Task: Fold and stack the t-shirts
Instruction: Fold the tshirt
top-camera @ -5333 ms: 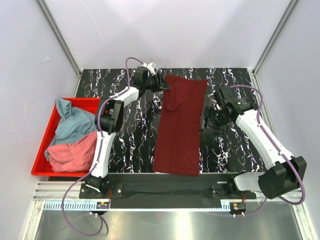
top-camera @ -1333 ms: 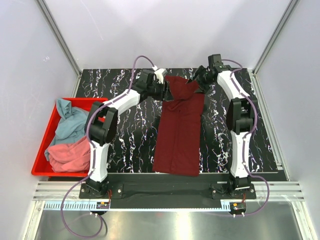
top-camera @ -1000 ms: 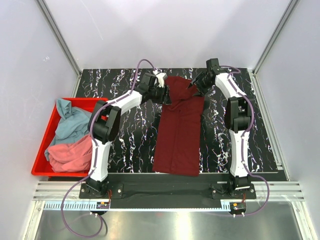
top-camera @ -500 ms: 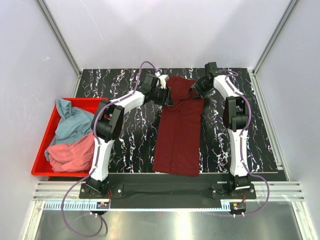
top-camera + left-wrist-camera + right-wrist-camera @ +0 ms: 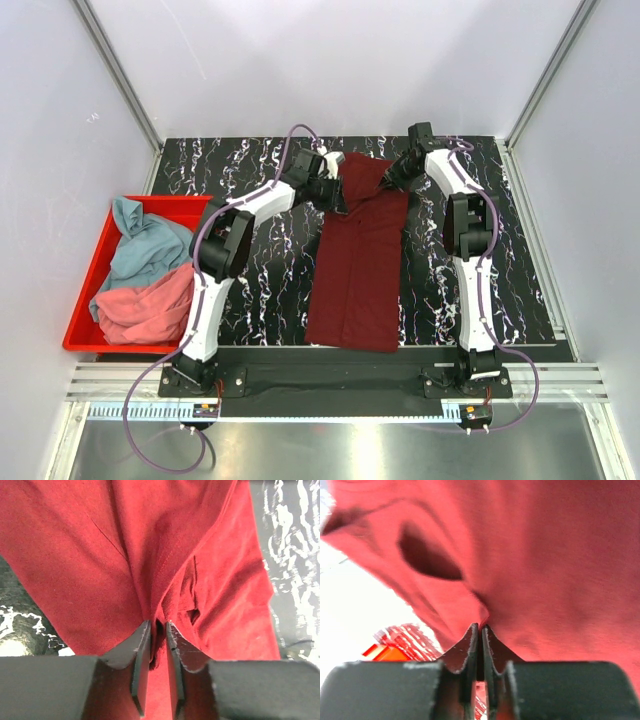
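**Position.** The maroon shirt point(image 5: 355, 270) lies lengthwise down the middle of the tabletop point(image 5: 260, 280) as a long narrow strip. Its far end is bunched between the two hands.

**Grip.** The left hand point(image 5: 155, 625) pinches a thin ridge of cloth inside the left edge, short of the far-left corner. The right hand point(image 5: 480, 627) is pressed almost together on a small tuck at the far-right corner.

**Risk.** Both bites look shallow, so a quick pull toward the near edge could slip a corner loose. Uneven travel between the hands would skew the fold.

**Clearance.** There is bare tabletop on either side of the strip, and the far edge is close behind the hands. The teal shirt point(image 5: 140, 245) and pink shirt point(image 5: 145, 305) sit in the red bin point(image 5: 85, 300), well apart to the left.
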